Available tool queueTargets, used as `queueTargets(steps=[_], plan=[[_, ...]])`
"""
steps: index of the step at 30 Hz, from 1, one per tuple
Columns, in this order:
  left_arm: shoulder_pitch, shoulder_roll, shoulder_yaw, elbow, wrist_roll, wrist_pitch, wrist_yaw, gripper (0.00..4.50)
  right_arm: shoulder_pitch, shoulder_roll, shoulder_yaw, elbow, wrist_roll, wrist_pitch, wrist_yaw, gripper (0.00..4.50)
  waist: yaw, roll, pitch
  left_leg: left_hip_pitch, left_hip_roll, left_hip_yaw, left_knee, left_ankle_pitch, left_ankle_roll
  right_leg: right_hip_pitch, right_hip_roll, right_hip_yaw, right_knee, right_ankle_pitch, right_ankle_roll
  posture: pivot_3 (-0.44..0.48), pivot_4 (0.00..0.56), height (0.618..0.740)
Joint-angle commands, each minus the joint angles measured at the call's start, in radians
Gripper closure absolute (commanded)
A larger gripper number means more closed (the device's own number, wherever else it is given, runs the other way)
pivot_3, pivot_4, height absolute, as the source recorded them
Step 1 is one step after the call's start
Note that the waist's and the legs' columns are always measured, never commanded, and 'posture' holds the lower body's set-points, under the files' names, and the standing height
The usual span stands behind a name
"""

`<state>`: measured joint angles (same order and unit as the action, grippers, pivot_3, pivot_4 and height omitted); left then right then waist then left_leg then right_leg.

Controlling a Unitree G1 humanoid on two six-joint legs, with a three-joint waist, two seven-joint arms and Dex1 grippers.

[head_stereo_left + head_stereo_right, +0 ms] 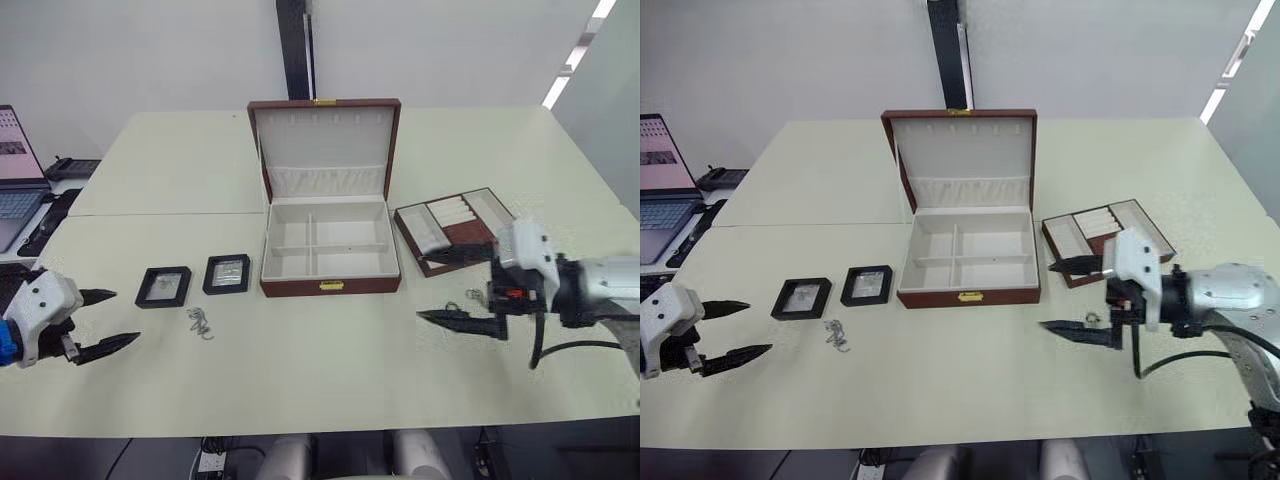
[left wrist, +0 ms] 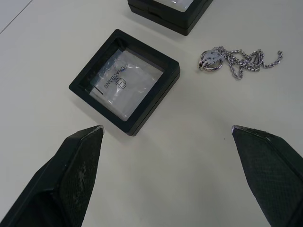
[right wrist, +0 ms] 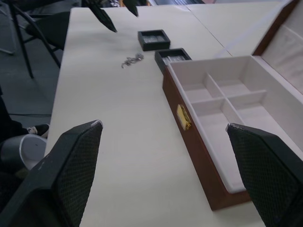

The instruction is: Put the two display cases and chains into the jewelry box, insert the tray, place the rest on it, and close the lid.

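Note:
The jewelry box (image 1: 330,286) stands open mid-table, its divided cream compartments bare and its lid (image 1: 325,140) upright behind. Left of it lie the two display cases (image 1: 164,286) (image 1: 228,273), with the chains (image 1: 200,322) in a small heap just in front of them. The tray (image 1: 455,228) rests to the right of the box. Tiny silvery pieces (image 1: 455,306) lie in front of the tray, below my open right gripper (image 1: 428,287). My left gripper (image 1: 105,320) is open near the table's left edge, facing the nearer case (image 2: 124,81) and the chains (image 2: 236,59).
A laptop (image 1: 15,170) and black gear sit on a neighbouring desk at far left. A black post (image 1: 295,50) rises behind the table. A seam (image 1: 160,213) crosses the tabletop behind the cases.

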<state>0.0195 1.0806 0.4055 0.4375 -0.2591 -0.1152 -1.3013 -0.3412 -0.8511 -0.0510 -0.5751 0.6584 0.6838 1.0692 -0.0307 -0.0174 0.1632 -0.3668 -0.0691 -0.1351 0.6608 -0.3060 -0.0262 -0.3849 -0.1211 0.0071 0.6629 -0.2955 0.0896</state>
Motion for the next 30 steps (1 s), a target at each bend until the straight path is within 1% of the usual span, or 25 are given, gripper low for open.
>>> queueTargets(steps=[1, 4, 7, 9, 14, 20, 25, 29, 30], plan=[[-0.030, 0.030, -0.009, 0.014, 0.007, -0.038, -0.013, 0.00, -0.052, 0.025, 0.041, 0.004, 0.009, 0.011, -0.026, 0.05, 0.000, 0.000, 0.000, 0.000, 0.000, 0.000, 0.000, 0.000, 0.000, 0.000, 0.000, 0.000, 0.000, 0.000, 0.000, 0.000, 0.150, 0.740], [-0.077, 0.028, -0.039, 0.037, 0.005, -0.046, -0.040, 0.00, -0.088, 0.054, 0.082, 0.035, -0.003, 0.000, -0.026, 0.05, 0.002, 0.000, 0.000, 0.000, 0.000, 0.000, 0.000, 0.000, 0.000, -0.002, 0.000, 0.000, 0.000, 0.000, 0.000, 0.000, 0.150, 0.740], [-0.159, 0.025, -0.096, 0.107, 0.033, -0.087, -0.065, 0.59, -0.105, 0.074, 0.108, 0.045, -0.005, -0.004, -0.027, 0.00, 0.002, 0.000, 0.000, 0.000, -0.001, 0.000, 0.000, 0.000, 0.000, -0.003, 0.000, 0.000, 0.001, 0.000, 0.000, 0.000, 0.150, 0.740], [-0.223, 0.022, -0.144, 0.159, 0.055, -0.107, -0.088, 1.16, -0.108, 0.082, 0.124, 0.042, -0.009, -0.006, -0.027, 0.00, 0.001, 0.000, 0.000, 0.000, -0.004, 0.000, 0.001, 0.000, 0.000, -0.003, 0.000, 0.000, 0.002, 0.000, 0.000, 0.000, 0.150, 0.740], [-0.355, 0.021, -0.244, 0.298, 0.116, -0.201, -0.145, 1.16, -0.107, 0.094, 0.141, 0.035, -0.011, -0.005, -0.038, 0.00, -0.001, 0.000, 0.000, -0.001, -0.006, 0.001, 0.001, 0.001, -0.003, -0.003, 0.000, -0.001, 0.003, 0.000, 0.000, 0.000, 0.150, 0.740], [-0.486, 0.012, -0.330, 0.473, 0.193, -0.316, -0.152, 1.16, -0.100, 0.099, 0.146, 0.017, 0.000, 0.003, -0.057, 0.00, -0.004, 0.000, 0.000, -0.001, -0.006, 0.001, 0.001, 0.002, -0.003, -0.003, 0.000, -0.004, 0.003, 0.000, 0.000, 0.000, 0.150, 0.740], [-0.538, 0.004, -0.367, 0.561, 0.227, -0.374, -0.151, 1.16, -0.098, 0.102, 0.141, 0.011, 0.007, 0.009, -0.068, 0.00, -0.004, -0.001, 0.000, -0.001, -0.006, 0.000, 0.001, 0.002, -0.003, -0.003, 0.000, -0.004, 0.004, 0.000, 0.000, 0.000, 0.150, 0.740], [-0.549, -0.007, -0.379, 0.586, 0.233, -0.398, -0.157, 1.16, -0.097, 0.103, 0.138, 0.004, 0.013, 0.014, -0.075, 0.00, -0.004, -0.001, 0.000, -0.001, -0.006, 0.000, 0.001, 0.002, -0.003, -0.003, 0.000, -0.005, 0.004, 0.000, 0.000, 0.000, 0.150, 0.740], [-0.551, -0.010, -0.381, 0.591, 0.234, -0.403, -0.157, 1.34, -0.097, 0.104, 0.138, 0.002, 0.014, 0.017, -0.077, 0.00, -0.004, -0.001, 0.000, -0.001, -0.006, 0.000, 0.001, 0.002, -0.003, -0.003, 0.000, -0.005, 0.004, 0.000, 0.000, 0.000, 0.150, 0.740]])
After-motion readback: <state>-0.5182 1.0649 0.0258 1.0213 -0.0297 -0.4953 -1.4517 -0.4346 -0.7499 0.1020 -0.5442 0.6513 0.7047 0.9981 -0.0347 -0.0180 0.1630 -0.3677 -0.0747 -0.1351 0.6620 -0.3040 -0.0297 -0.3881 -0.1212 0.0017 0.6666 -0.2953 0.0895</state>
